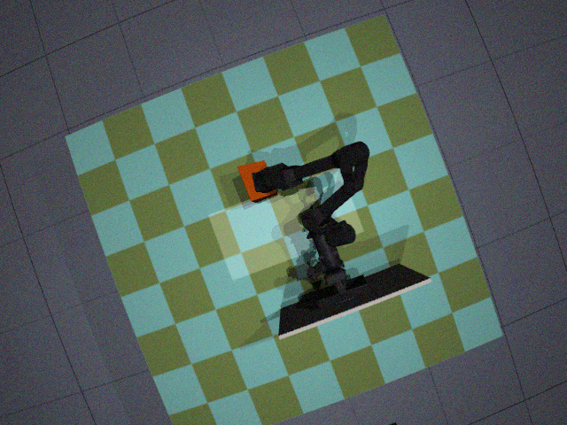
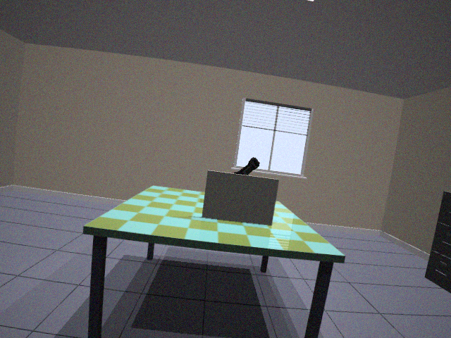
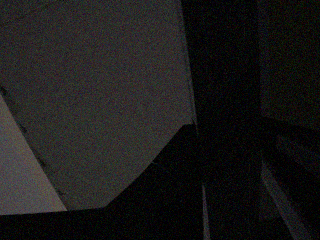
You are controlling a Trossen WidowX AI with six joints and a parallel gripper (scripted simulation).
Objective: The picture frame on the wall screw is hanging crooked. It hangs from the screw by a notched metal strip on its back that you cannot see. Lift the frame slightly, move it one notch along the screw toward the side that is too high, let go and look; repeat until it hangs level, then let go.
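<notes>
The wall panel (image 1: 393, 277) (image 2: 240, 198) stands upright; the exterior view shows only its grey back. The picture frame shows as a dark strip (image 1: 357, 281) against the panel's face in the top view. In the wrist view, one dark side bar of the frame (image 3: 225, 50) runs from top to bottom, with the dim picture area to its right and wall surface (image 3: 110, 90) to its left. My gripper (image 1: 337, 284) (image 3: 227, 132) is shut on that bar, a black finger on each side. The screw and notched strip are hidden. How far the frame tilts cannot be told.
The arm (image 1: 357, 159) (image 2: 249, 166) bends from an orange base plate (image 1: 246, 175) toward the panel, its elbow showing above the panel in the exterior view. The panel stands on a checkered table (image 1: 174, 247) (image 2: 145, 210). A pale area (image 3: 20, 180) lies beyond the wall surface's left edge.
</notes>
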